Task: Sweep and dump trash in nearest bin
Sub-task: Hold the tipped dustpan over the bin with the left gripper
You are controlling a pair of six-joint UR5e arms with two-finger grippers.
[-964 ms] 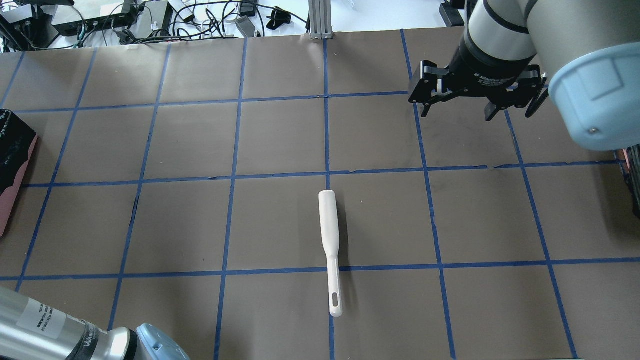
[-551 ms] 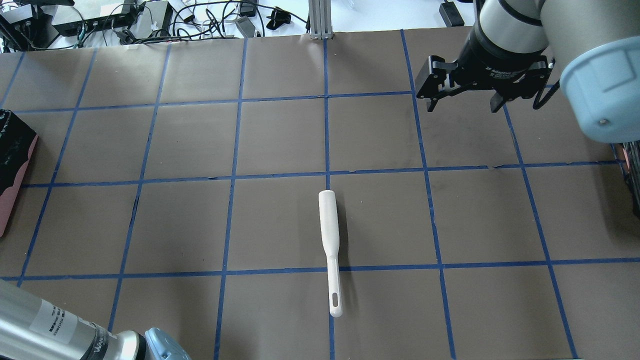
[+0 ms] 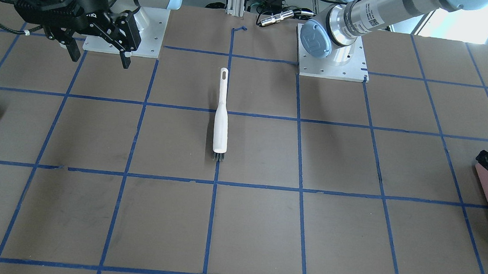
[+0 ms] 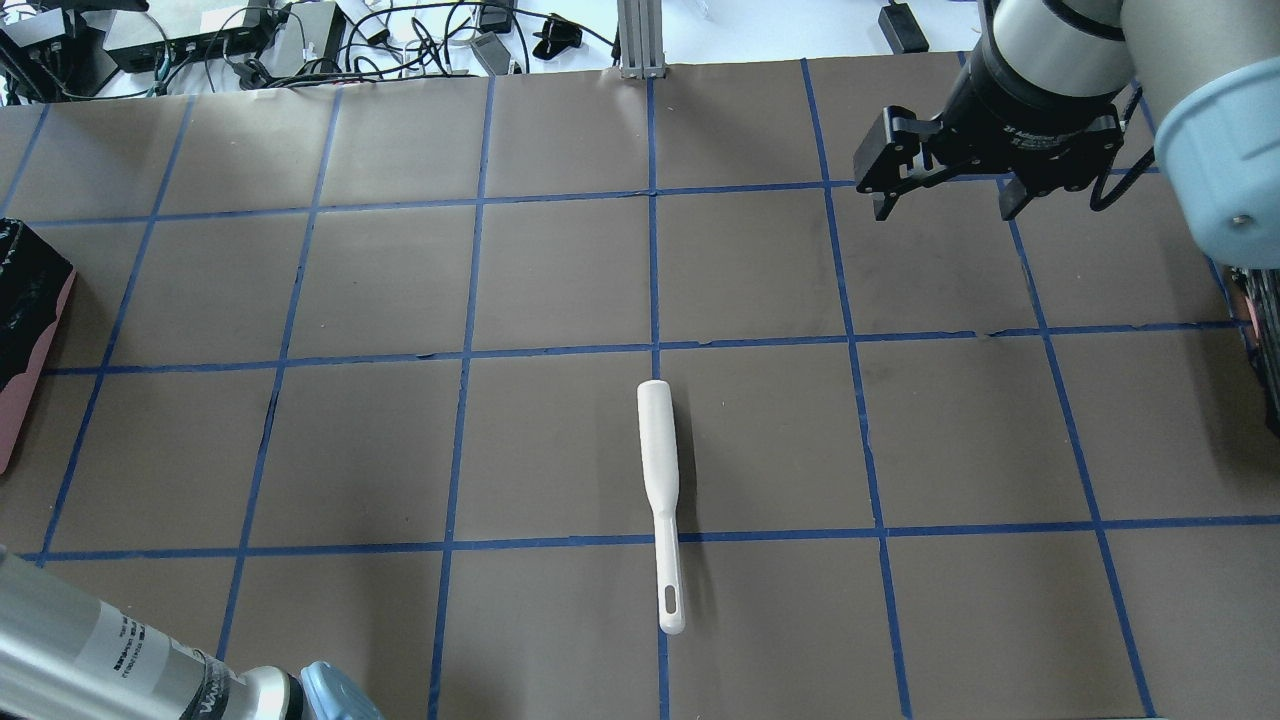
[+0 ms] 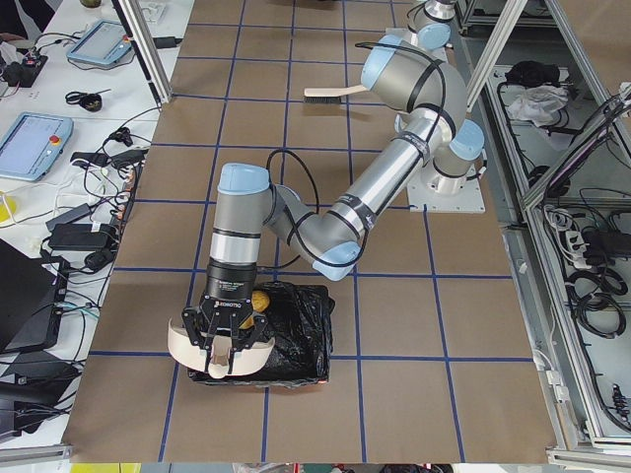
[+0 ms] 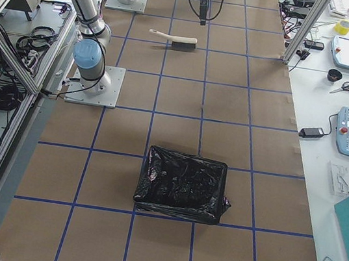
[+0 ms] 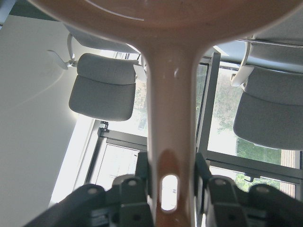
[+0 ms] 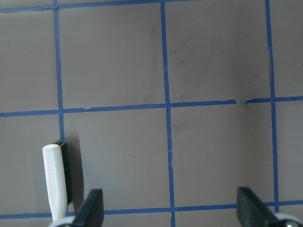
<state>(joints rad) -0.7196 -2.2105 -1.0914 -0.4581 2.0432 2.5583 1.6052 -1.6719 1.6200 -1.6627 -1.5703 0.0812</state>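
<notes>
My left gripper (image 5: 229,347) hangs over the bin (image 5: 301,330), a pink-sided container lined with a black bag, at the table's left end. It is shut on the handle of a cream dustpan (image 5: 189,347). The left wrist view shows that handle (image 7: 170,118) clamped between the fingers (image 7: 130,189). A yellow piece of trash (image 5: 260,296) lies on the bag beside the wrist; the other trash is hidden. My right gripper (image 4: 945,205) hovers open and empty above the far right squares, also seen as the right gripper (image 3: 98,56) near its base.
A white-handled brush (image 4: 660,480) lies flat mid-table, bristles away from the robot, also the brush (image 8: 57,184) at the right wrist view's lower left. A second black-lined bin (image 6: 183,184) stands at the right end. Cables and devices crowd the far edge (image 4: 300,40).
The right gripper has drifted right and toward the table's far edge, still open. The left arm's link at the bottom left shifted slightly. The brush has not moved.
</notes>
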